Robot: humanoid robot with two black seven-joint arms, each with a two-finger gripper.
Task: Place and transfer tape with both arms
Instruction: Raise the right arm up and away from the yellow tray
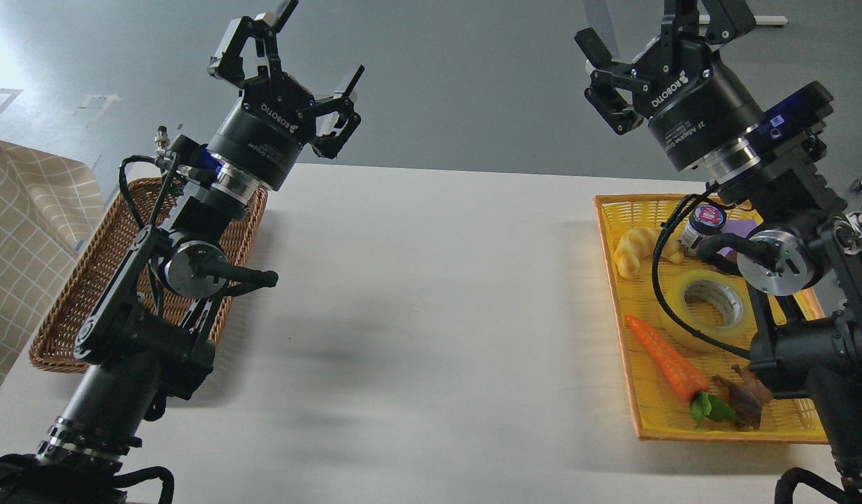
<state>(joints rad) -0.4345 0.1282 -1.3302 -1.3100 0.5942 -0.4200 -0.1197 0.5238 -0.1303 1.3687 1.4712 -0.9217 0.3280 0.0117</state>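
Note:
The tape [707, 308], a translucent yellow roll with a grey-white core, lies flat in the yellow tray [637, 409] at the right, partly behind my right arm and its cable. My left gripper [308, 52] is raised high above the far left of the table, open and empty. My right gripper [655, 35] is raised high above the tray's far end, open and empty, well above the tape.
A brown wicker basket [60, 329] sits at the left under my left arm. The yellow tray also holds a croissant toy [632, 250], a carrot toy [665, 364], a small bottle [702, 222] and a brown toy [746, 397]. A checked cloth [18, 238] lies far left.

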